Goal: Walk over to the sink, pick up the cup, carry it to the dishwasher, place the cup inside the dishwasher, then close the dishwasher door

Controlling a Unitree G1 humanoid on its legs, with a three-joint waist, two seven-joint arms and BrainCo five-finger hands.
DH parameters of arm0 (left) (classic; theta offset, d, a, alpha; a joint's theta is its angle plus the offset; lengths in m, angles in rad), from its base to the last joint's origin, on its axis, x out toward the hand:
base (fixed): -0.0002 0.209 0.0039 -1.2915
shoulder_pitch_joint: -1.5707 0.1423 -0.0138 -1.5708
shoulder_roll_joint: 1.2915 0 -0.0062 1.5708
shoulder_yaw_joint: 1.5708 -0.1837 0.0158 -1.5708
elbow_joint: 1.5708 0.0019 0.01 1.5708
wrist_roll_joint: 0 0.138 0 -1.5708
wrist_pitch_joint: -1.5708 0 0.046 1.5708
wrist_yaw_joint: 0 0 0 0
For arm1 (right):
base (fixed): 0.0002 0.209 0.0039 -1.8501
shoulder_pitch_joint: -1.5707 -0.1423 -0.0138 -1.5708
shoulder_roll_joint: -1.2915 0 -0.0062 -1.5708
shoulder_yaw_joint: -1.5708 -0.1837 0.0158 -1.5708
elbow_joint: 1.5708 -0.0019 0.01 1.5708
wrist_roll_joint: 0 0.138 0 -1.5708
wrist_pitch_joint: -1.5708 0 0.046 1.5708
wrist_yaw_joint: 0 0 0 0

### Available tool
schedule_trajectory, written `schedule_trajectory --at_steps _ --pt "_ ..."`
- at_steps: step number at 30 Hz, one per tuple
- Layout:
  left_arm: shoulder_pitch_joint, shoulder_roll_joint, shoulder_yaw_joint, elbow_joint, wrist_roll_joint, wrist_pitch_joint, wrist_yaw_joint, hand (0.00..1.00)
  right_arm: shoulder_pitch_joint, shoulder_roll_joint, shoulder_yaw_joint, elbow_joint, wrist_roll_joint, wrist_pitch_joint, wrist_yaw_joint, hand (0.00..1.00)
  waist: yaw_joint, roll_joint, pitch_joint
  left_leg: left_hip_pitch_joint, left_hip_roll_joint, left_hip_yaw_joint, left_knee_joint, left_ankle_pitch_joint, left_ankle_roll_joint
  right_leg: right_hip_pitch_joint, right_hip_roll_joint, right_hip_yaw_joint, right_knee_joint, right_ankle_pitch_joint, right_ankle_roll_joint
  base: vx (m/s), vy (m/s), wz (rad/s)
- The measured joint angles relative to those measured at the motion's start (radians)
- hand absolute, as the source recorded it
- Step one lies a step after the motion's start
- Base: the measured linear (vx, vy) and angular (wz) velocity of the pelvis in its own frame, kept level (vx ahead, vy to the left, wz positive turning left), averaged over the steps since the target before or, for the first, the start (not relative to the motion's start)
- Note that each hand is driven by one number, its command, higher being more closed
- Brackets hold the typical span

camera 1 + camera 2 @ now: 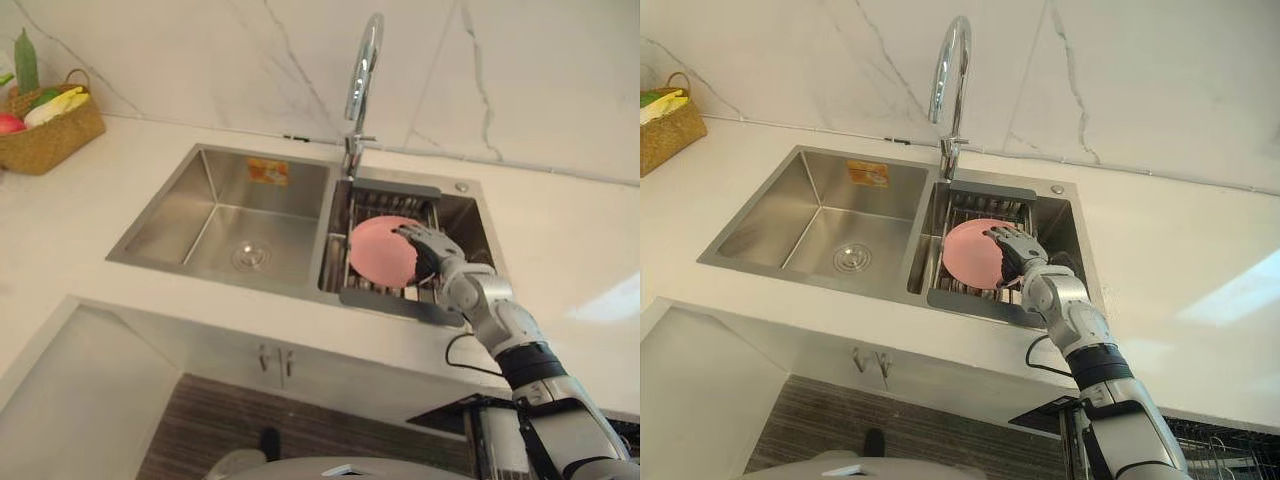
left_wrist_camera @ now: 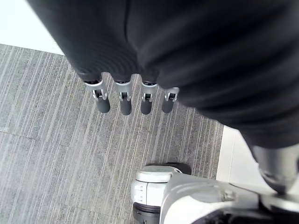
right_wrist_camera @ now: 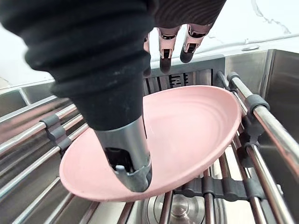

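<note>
Over the sink rack (image 3: 261,116), I see right robot hand (image 1: 1015,250) spread wide across a pink plate (image 1: 375,250); left robot hand (image 2: 187,46) hangs loose w/ straight fingers above floor (image 2: 46,140).

A white desk (image 1: 90,230) runs across the frame from left to right, backed by a pale veined wall. In the upper left corner a woven basket (image 1: 45,140) stands on it, filled with produce (image 1: 55,105) (red, pale yellow and green pieces). A steel sink (image 1: 190,200) with two basins is set into the middle of the desk, the larger basin on the left. A curved chrome tap (image 1: 362,70) rises from the desk behind the divider. A grey-framed drain rack (image 1: 385,301) spans the right basin, and a pink plate (image 1: 378,250) lies tilted on its rails.
</note>
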Motion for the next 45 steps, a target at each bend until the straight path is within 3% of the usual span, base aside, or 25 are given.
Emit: schedule_trajectory --at_steps 8,18,22,27,33,40,45 --pt "0.001 0.003 -0.007 0.001 0.000 0.004 -0.001 0.00 0.002 0.001 0.037 0.103 -0.064 0.071 -0.037 0.00 -0.002 0.000 0.003 0.002 -0.005 -0.020 -0.001 0.001 -0.004 0.011 -0.004 -0.025 0.004 -0.015 -0.010 -0.01 -0.005 0.06" --pt "0.001 0.007 -0.013 0.001 0.000 0.014 -0.009 0.00 -0.002 0.006 0.057 0.145 -0.098 0.096 -0.042 0.00 0.015 0.000 0.013 0.002 -0.009 -0.031 0.000 0.003 -0.005 0.018 -0.004 -0.031 0.005 -0.018 -0.008 0.00 -0.007 0.04" --pt "0.002 0.016 -0.024 0.002 0.000 0.014 -0.016 0.00 -0.037 0.011 0.057 0.247 -0.100 0.115 -0.106 0.00 0.019 -0.005 0.013 0.005 -0.013 -0.051 -0.001 0.005 -0.007 0.031 -0.005 -0.053 0.004 -0.021 -0.009 0.00 -0.025 0.15" --pt "-0.002 0.028 -0.041 0.013 0.000 0.006 -0.022 0.00 -0.085 0.019 0.065 0.416 -0.100 0.135 -0.328 0.00 0.045 -0.012 0.017 0.005 -0.016 -0.079 -0.001 0.009 -0.012 0.041 -0.006 -0.080 0.018 -0.039 -0.013 -0.02 -0.023 0.17" --pt "0.004 0.029 -0.042 0.031 0.001 -0.004 -0.027 0.00 -0.083 0.023 0.065 0.433 -0.097 0.156 -0.392 0.00 0.052 -0.015 0.020 -0.003 -0.021 -0.078 -0.001 0.002 -0.001 0.043 -0.011 -0.082 0.019 -0.051 -0.002 -0.01 -0.007 0.06" --pt "0.003 0.032 -0.040 0.039 0.003 -0.023 -0.029 0.00 -0.078 0.053 0.067 0.478 -0.082 0.158 -0.479 0.00 0.051 -0.028 0.030 0.000 -0.031 -0.085 -0.001 0.004 -0.005 0.044 -0.015 -0.082 0.033 -0.059 -0.014 0.06 -0.034 0.04" --pt "0.004 0.032 -0.040 0.040 0.010 -0.034 -0.028 0.00 -0.077 0.054 0.067 0.507 -0.042 0.150 -0.541 0.00 0.052 -0.020 0.040 0.004 -0.029 -0.095 -0.001 0.003 -0.008 0.045 -0.011 -0.091 0.035 -0.067 -0.021 -0.01 -0.050 0.04"
